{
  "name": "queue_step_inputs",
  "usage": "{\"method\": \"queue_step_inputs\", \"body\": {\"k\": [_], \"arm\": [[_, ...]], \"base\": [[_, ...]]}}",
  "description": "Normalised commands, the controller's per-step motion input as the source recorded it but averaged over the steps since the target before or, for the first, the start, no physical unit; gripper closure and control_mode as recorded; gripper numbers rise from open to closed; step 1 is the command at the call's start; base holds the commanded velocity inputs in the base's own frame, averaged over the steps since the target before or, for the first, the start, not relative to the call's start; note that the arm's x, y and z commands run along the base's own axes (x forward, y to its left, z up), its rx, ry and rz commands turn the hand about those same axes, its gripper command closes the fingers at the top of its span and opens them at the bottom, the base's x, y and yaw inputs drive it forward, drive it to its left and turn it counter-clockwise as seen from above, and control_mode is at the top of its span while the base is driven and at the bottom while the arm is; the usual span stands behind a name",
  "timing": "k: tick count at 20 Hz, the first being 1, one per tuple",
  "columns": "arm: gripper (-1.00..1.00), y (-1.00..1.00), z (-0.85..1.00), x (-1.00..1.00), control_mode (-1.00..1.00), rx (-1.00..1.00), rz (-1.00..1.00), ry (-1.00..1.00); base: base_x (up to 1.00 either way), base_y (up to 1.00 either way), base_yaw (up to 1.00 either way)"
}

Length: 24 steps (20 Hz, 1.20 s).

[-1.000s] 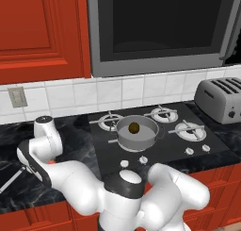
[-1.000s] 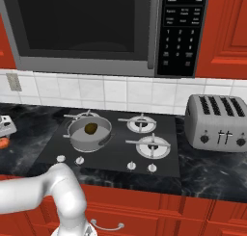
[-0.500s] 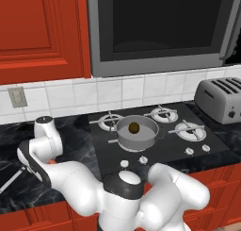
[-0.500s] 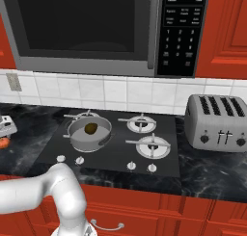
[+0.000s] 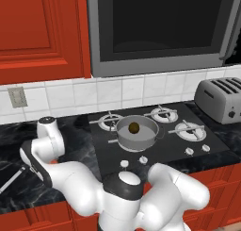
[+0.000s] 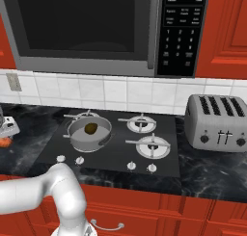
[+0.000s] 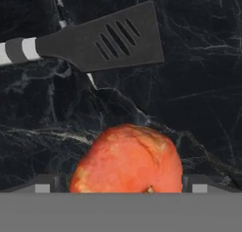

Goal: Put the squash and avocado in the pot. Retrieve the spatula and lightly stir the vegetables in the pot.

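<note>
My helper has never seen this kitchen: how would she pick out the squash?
Start at the black marble counter left of the stove. There, under the arm's open gripper, lies the squash, beside a slotted black spatula. It is the round orange-red lump with paler patches; the spatula is flat and dark.

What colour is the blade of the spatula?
The spatula blade is dark grey, almost black, with slanted slots; the hand view shows it best.

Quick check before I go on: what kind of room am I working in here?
A home-style kitchen, rendered: a gas stove with a pot on a burner, a microwave above it, and a toaster on the dark marble counter.
</note>
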Motion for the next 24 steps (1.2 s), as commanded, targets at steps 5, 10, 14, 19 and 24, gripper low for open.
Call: {"method": "queue_step_inputs", "body": {"k": [5, 10, 14, 19, 24], "arm": [[-1.0, -0.01, -0.1, 0.0, -1.0, 0.0, -0.01, 0.0], [-1.0, 0.0, 0.0, 0.0, -1.0, 0.0, 0.0, 0.0], [-1.0, 0.0, -0.05, 0.0, -1.0, 0.0, 0.0, 0.0], [1.0, 0.0, -0.16, 0.0, -1.0, 0.0, 0.0, 0.0], [1.0, 0.0, -0.09, 0.0, -1.0, 0.0, 0.0, 0.0]], "base": [[0.0, 0.0, 0.0], [0.0, 0.0, 0.0], [0.0, 0.0, 0.0], [0.0, 0.0, 0.0], [0.0, 0.0, 0.0]]}}
